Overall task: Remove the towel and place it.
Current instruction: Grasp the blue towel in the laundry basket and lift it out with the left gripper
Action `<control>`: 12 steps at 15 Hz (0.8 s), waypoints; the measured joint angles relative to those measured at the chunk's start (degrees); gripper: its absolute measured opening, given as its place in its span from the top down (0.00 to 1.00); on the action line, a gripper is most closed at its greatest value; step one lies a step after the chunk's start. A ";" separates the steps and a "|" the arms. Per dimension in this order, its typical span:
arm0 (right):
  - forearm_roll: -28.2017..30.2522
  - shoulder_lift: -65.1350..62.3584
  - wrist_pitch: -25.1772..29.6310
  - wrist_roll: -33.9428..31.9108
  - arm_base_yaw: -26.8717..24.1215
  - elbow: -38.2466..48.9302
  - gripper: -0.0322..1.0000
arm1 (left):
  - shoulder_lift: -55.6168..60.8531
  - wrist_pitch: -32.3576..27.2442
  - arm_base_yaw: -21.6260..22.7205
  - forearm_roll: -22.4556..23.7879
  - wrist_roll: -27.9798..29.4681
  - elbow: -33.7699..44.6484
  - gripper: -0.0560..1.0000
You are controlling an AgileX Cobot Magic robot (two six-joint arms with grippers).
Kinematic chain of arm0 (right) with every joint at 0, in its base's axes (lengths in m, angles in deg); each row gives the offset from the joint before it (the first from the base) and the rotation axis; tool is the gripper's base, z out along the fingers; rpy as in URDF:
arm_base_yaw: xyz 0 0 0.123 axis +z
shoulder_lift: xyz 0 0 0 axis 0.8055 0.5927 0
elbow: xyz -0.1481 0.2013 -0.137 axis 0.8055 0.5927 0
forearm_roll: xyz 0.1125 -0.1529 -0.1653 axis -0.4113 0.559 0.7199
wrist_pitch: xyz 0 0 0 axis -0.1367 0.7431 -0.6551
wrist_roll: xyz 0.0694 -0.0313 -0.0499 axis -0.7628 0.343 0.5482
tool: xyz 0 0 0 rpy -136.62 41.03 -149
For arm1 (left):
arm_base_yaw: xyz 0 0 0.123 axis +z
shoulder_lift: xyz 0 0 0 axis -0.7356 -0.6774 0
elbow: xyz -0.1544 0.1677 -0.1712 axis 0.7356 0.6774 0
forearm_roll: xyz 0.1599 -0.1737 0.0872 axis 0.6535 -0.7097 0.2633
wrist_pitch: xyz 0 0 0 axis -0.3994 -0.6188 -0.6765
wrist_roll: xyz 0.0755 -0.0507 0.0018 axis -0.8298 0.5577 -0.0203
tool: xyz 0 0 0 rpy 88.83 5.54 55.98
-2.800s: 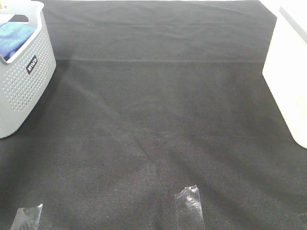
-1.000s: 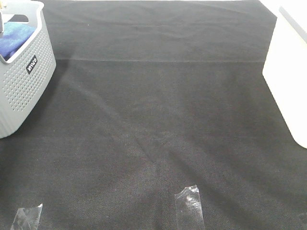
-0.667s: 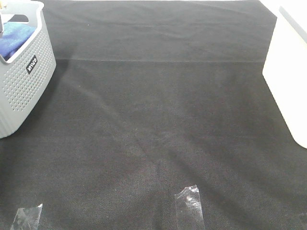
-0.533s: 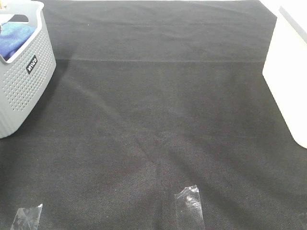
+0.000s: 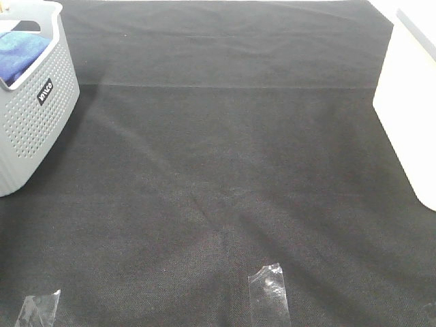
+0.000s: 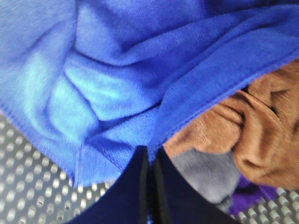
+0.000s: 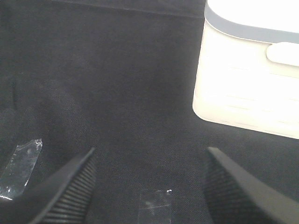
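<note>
Black mat (image 5: 225, 170); left pincer (image 6: 149, 153) pinching towel (image 6: 107, 70) edge.

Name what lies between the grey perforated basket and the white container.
Between the basket and the white container lies only bare black mat, as the exterior high view shows.

ext high: down on mat (image 5: 225, 170) | L wrist: close in basket (image 6: 28, 186) | R wrist: low over mat, shares white bin (image 7: 247, 84)

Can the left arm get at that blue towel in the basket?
Probably yes: its end effector looks pinched shut on a fold of the towel, which lies on top of the other cloths.
</note>
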 joint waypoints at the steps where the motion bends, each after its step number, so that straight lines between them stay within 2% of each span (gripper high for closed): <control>1: 0.00 0.00 0.00 0.00 0.00 0.00 0.33 | 2.06 -0.63 0.00 -1.49 1.72 -1.32 0.95; 5: 0.00 0.00 0.00 0.00 0.00 0.00 0.33 | 10.08 1.15 0.00 -10.37 15.01 -6.70 0.95; 6: 0.00 0.00 0.00 0.00 0.00 0.00 0.33 | 11.46 1.55 -0.23 -11.92 16.62 -7.33 0.95; 9: 0.00 0.00 0.00 0.00 0.00 0.00 0.33 | 16.27 2.46 -2.64 -12.66 17.30 -8.31 0.95; 12: 0.00 0.00 0.00 0.00 0.00 0.00 0.33 | 21.89 4.87 -6.65 -9.00 17.30 -8.31 0.95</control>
